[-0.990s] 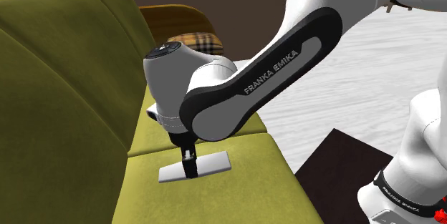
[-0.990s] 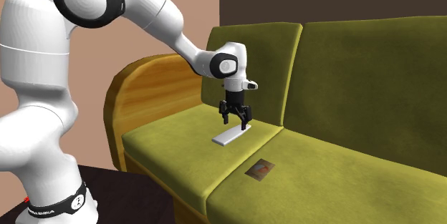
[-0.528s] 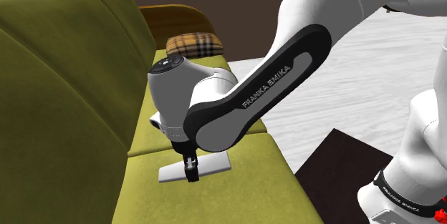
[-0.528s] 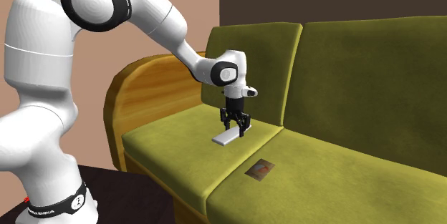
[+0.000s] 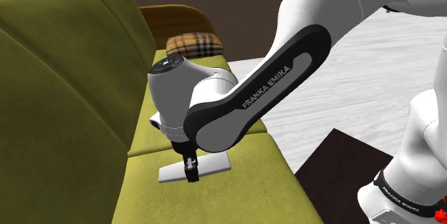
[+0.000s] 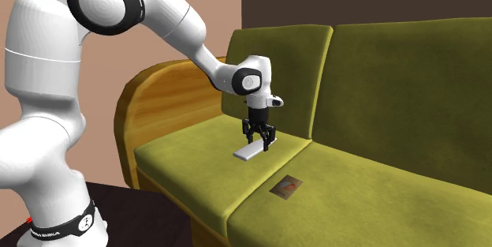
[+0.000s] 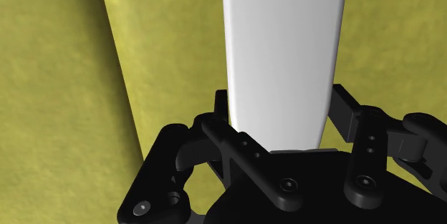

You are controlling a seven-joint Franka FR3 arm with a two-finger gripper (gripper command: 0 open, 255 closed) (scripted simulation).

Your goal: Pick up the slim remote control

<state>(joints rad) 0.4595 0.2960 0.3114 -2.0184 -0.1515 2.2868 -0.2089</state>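
Note:
The slim remote point(image 5: 213, 164) is a flat white bar lying on the olive sofa seat point(image 5: 215, 201), close to the seam between two cushions. My black gripper point(image 5: 190, 175) points straight down over its middle. In the second exterior view the gripper point(image 6: 259, 145) sits on the remote point(image 6: 247, 152), which still rests on the seat. The wrist view shows the remote point(image 7: 283, 51) running away from the gripper point(image 7: 281, 108), with a finger pressed on each long edge. The gripper is shut on it.
The sofa backrest point(image 5: 57, 94) rises close behind the gripper. A plaid cushion point(image 5: 193, 44) lies at the far end by the wooden armrest point(image 6: 154, 99). A small brown flat object point(image 6: 286, 185) lies on the neighbouring seat cushion. The seat's front edge point(image 5: 286, 165) drops to the floor.
Over the last second the gripper came down from just above the remote and shut on its sides. Nothing has moved in the last half second.

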